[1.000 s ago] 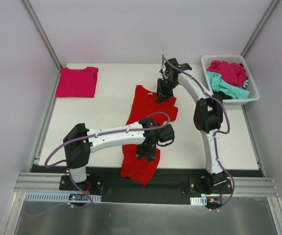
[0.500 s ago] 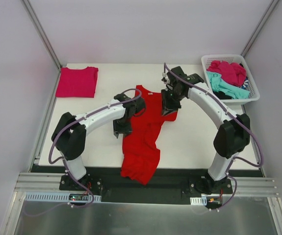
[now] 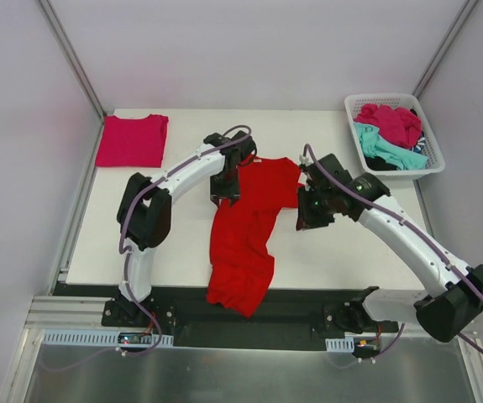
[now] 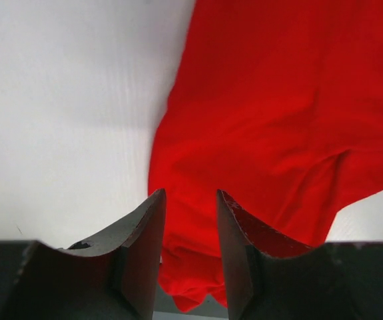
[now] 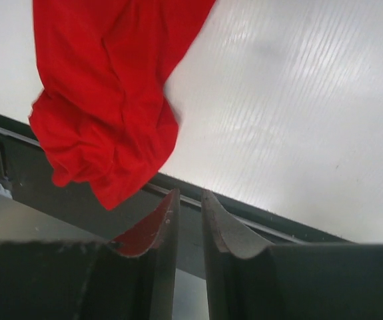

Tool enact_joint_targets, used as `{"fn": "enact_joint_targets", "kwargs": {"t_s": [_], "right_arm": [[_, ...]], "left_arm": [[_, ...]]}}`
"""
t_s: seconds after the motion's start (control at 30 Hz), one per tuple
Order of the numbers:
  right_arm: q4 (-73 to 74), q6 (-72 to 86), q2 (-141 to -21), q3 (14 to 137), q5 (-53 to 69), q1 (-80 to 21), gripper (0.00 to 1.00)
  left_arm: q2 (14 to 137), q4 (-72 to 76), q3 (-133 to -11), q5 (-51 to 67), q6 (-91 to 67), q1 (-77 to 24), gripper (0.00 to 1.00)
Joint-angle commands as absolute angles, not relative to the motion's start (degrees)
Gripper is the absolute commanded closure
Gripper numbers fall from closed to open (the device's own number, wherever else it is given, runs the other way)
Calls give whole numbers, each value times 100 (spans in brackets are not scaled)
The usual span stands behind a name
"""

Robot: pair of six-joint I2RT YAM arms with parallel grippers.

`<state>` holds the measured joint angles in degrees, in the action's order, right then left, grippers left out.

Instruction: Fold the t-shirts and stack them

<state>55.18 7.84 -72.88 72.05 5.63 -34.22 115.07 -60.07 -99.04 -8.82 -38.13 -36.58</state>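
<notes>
1. Flattening of the red t-shirt is judged to be the step in hand. The garment is laid lengthwise down the middle of the table, and its crumpled hem is hung over the near edge.
2. The left gripper is shown at the shirt's upper left edge, beside the shoulder. A second ago it was placed low over the hem end, so it has been carried up the length of the garment.
3. The right gripper has been drawn back from the far right shoulder and is now held high over bare table, to the right of the shirt.
4. The left jaws are seen part-way apart, with red cloth visible through the gap. Whether any of it is pinched cannot be told.
5. The right jaws are parted by only a narrow slot, and a red sliver is seen on the inner face of one finger. They have no grip on the sleeve.
6. The collar end is now seen much as it was a second ago, and the lower half is left bunched as before. It is inferred that no fold has yet been made.
7. A magenta-pink t-shirt is laid folded at the far left corner, and further t-shirts are heaped in the white basket at the far right. Most of the task is therefore judged to remain.
</notes>
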Motion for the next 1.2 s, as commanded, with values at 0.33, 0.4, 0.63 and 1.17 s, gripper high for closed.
{"fn": "enact_joint_targets", "kwargs": {"t_s": [0.33,0.4,0.63,1.17], "right_arm": [[5793,1994,-7046,6170,-97,-5605,77],[5582,2091,-7434,6222,-62,-6124,78],[5055,2259,-9034,7021,-44,-7083,81],[5150,2188,-9984,7611,185,-7400,82]], "left_arm": [[12857,-6398,-12207,-141,-2760,-2980,64],[12998,-6495,-12541,-70,-2733,-2936,64],[13008,-6469,-12524,123,-2558,-3093,63],[14317,-6689,-13984,220,-1582,-3252,60]]}}
